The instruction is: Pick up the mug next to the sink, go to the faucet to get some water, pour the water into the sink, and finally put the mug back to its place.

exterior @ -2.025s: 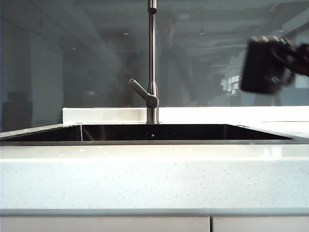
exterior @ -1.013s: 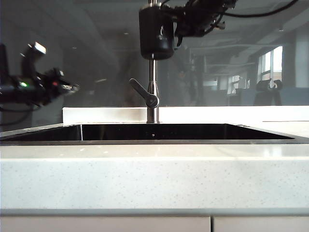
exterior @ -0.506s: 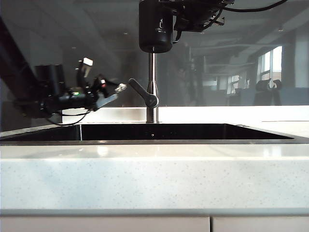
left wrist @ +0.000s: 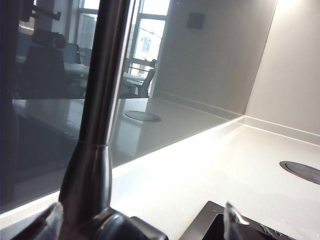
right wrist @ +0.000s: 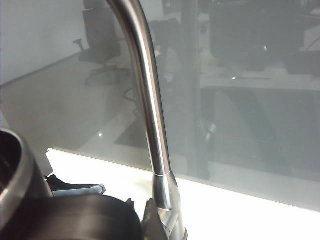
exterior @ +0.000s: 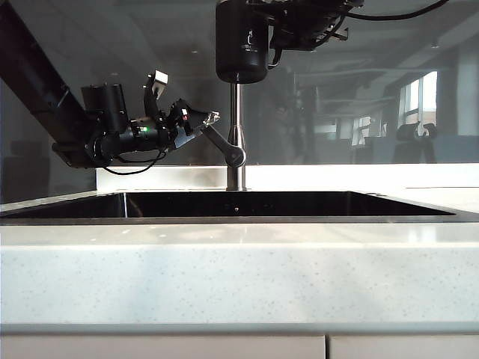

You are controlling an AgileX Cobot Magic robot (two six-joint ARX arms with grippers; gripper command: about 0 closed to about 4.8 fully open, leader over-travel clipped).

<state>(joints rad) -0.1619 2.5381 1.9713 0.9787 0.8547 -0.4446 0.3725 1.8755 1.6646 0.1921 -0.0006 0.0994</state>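
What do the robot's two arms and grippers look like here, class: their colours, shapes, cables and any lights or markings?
The left gripper is black with pale fingertips, a black cylindrical wrist, looping black cables, a green light and a white tab. The right gripper is also black and angular, trailing black cables.

Our left arm [exterior: 45,82] is black, with looped black cable, a green light and a white tab; its end effector [exterior: 200,120] has pale fingertips [left wrist: 235,217].

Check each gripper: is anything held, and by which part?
Right gripper holds the mug by its side, up by the faucet. Left gripper is open at the lever, holding nothing.
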